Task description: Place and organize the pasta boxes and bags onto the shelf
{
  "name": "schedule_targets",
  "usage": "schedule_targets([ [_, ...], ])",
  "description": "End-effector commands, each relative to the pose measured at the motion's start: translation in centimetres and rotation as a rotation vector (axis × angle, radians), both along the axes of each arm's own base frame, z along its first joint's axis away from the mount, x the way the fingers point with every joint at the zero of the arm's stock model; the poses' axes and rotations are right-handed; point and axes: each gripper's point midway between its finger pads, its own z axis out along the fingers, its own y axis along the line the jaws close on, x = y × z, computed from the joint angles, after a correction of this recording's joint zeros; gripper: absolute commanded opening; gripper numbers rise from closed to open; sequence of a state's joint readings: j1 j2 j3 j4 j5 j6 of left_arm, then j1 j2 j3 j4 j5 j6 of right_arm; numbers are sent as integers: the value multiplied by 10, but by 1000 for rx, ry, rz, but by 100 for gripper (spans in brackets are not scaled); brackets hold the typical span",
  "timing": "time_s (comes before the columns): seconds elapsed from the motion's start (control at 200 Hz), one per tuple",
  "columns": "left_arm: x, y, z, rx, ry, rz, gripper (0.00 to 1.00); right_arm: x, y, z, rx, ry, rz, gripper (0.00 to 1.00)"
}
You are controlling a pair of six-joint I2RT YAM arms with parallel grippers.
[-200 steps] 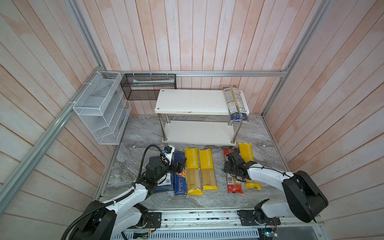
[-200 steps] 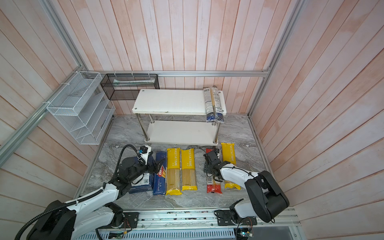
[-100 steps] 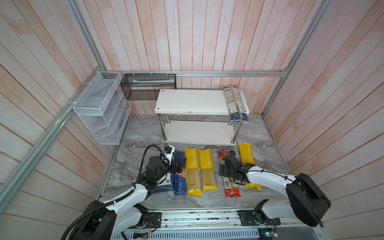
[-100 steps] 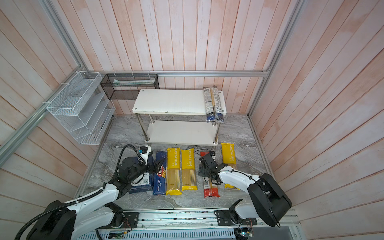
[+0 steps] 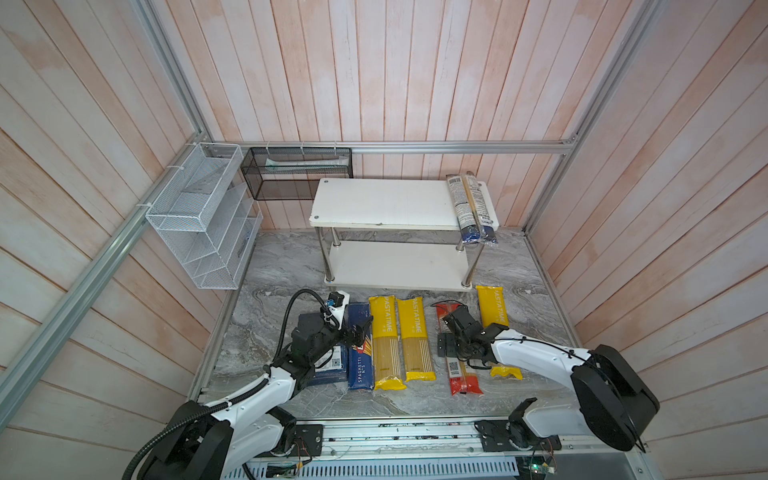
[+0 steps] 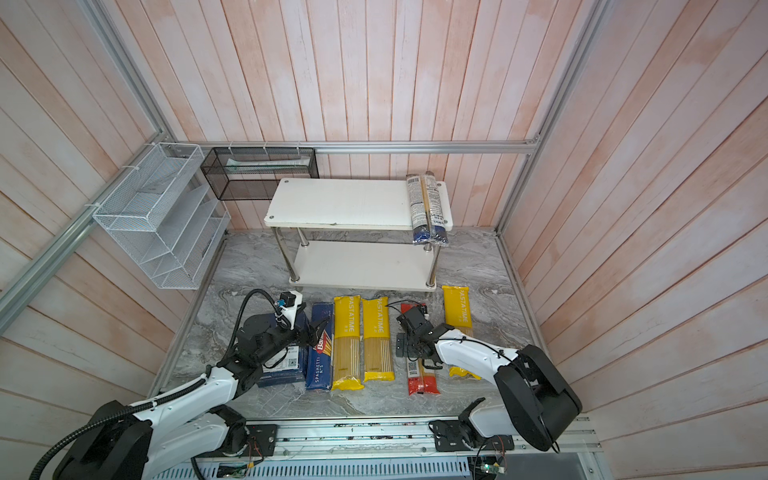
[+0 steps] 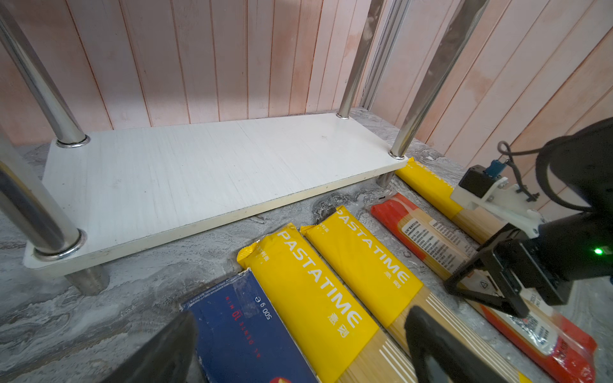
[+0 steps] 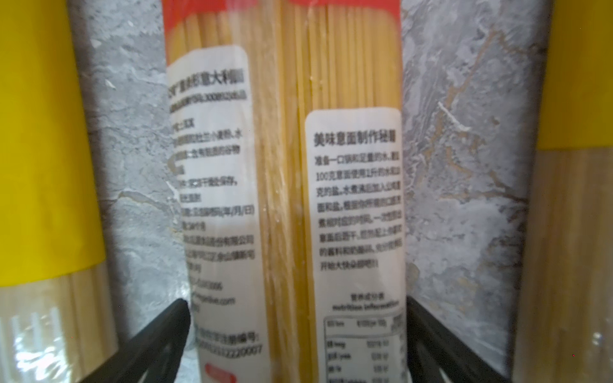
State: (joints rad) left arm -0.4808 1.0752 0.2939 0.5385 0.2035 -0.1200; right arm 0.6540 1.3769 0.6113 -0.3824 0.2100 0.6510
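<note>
The shelf (image 5: 382,203) stands at the back, and a dark-blue-ended bag (image 5: 473,208) lies along the right end of its top board. On the marble floor in front lie a wide blue box (image 5: 332,368), partly under my left arm, and a narrow blue box (image 5: 359,368). To their right lie two yellow bags (image 5: 386,345) (image 5: 415,340), a red-ended bag (image 5: 463,380) and a third yellow bag (image 5: 492,307). My right gripper (image 8: 297,300) is open, its fingers on either side of the red-ended bag (image 8: 285,165). My left gripper (image 7: 302,315) hovers open over the narrow box (image 7: 238,331) and the nearest yellow bag (image 7: 308,282).
A white wire-mesh rack (image 5: 199,220) hangs on the left wall and a black mesh basket (image 5: 297,174) on the back wall. Wooden walls close in three sides. The shelf's lower board (image 7: 185,172) is bare.
My right gripper has opened wide and shifted a little to the left over the red-ended bag. The left arm has not moved.
</note>
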Motion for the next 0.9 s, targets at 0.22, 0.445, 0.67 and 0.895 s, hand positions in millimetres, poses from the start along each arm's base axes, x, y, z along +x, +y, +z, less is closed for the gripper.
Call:
schedule_targets([
  [0.22,2,-2,6,-4,-20,-2,100,-14,-9,-24,-41,76,-5,98],
  [0.445,2,-2,6,-5,-21,-1,100,-17,-10,-29,-24,80,-11,93],
  [0.67,2,-1,6,-4,-22,2,100,-20,-8,-35,-3,85,-17,83],
  [0.895,1,-1,8,-8,-24,0,100,-19,-6,-29,38,55,-31,76],
])
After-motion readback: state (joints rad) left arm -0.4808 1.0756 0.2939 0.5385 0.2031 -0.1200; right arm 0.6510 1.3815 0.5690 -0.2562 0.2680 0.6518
